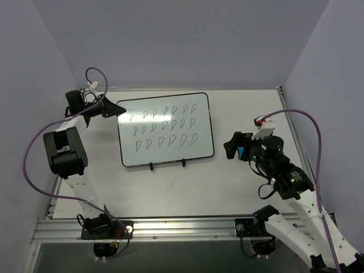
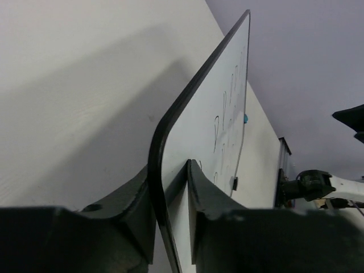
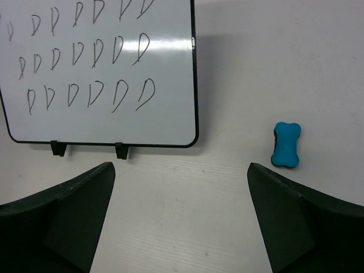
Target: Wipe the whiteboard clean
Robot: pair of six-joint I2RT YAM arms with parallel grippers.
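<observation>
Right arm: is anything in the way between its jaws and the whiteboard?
Nothing visible. Only bare table separates the open right gripper from the black-framed white whiteboard; the blue bone-shaped eraser lies off to the board's right.

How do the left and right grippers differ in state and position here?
The left gripper is shut on the whiteboard at its edge, with a finger on each face; the right gripper is open and holds nothing. The left gripper touches the board; the right gripper hangs over the table beside it, with the blue eraser lying ungripped ahead. Both have dark fingers.
</observation>
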